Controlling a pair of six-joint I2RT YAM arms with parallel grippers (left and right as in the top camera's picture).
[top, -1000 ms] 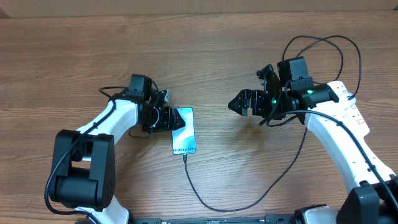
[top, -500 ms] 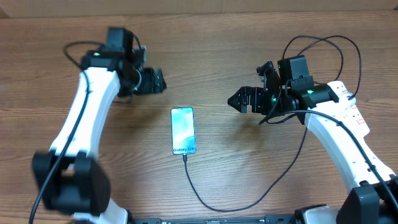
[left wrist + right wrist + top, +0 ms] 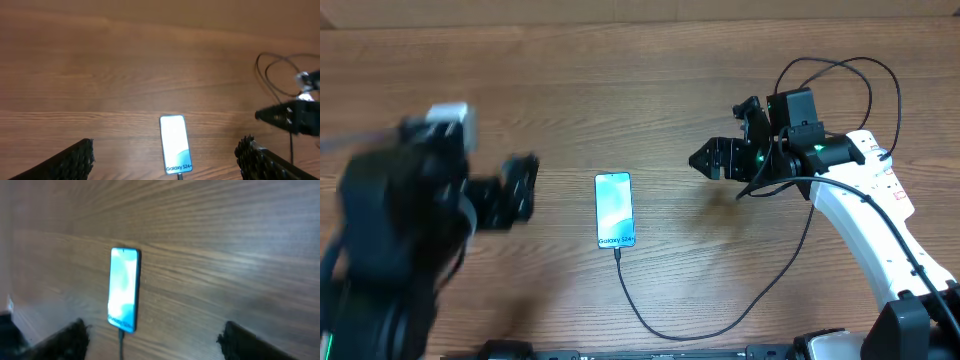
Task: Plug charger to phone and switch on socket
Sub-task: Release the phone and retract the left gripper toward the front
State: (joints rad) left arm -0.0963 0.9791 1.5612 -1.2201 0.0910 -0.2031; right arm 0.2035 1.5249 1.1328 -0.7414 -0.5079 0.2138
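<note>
The phone (image 3: 615, 209) lies flat mid-table, screen up, "Galaxy S24" end toward the front. It also shows in the left wrist view (image 3: 175, 144) and the right wrist view (image 3: 123, 288). The charger's black cable (image 3: 665, 332) is plugged into the phone's front end and loops right. The white socket (image 3: 892, 180) lies at the right edge, partly under my right arm. My left gripper (image 3: 520, 188) is open, empty, raised and blurred, left of the phone; its fingers (image 3: 75, 160) are wide apart. My right gripper (image 3: 700, 160) is open and empty, right of the phone.
Black cable loops (image 3: 840, 80) arch behind my right arm. The wood table (image 3: 640, 80) stretches behind the phone. My left arm (image 3: 390, 230) fills the left side of the overhead view, close to the camera.
My left gripper has left the phone's left edge, swung back and left, and risen toward the camera. The phone stayed put. My right gripper barely moved.
</note>
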